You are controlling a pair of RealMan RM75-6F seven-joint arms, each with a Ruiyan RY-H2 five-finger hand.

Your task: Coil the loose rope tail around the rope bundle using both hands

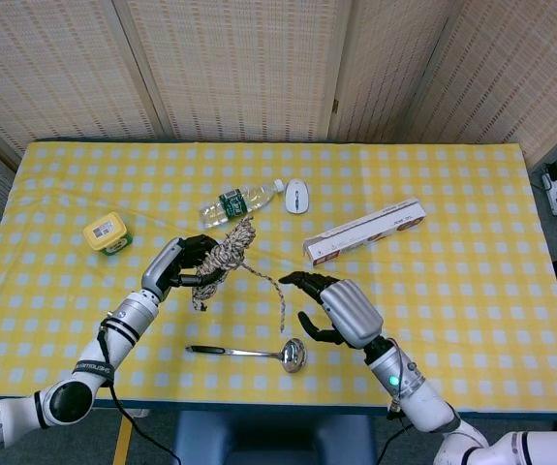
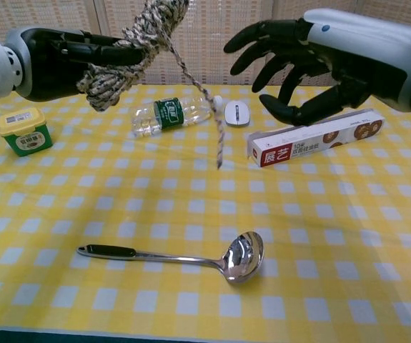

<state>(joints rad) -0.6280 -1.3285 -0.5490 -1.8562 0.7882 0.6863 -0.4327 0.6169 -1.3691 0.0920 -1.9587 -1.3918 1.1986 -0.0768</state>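
Note:
My left hand grips the speckled rope bundle and holds it raised above the table. The loose rope tail hangs free from the bundle, down and to the right, its end dangling in the air. Right of the tail, my right hand is open with fingers spread and holds nothing. It is apart from the tail.
A steel ladle lies near the front edge. A water bottle, a white mouse, a long carton and a yellow tub sit on the checked table.

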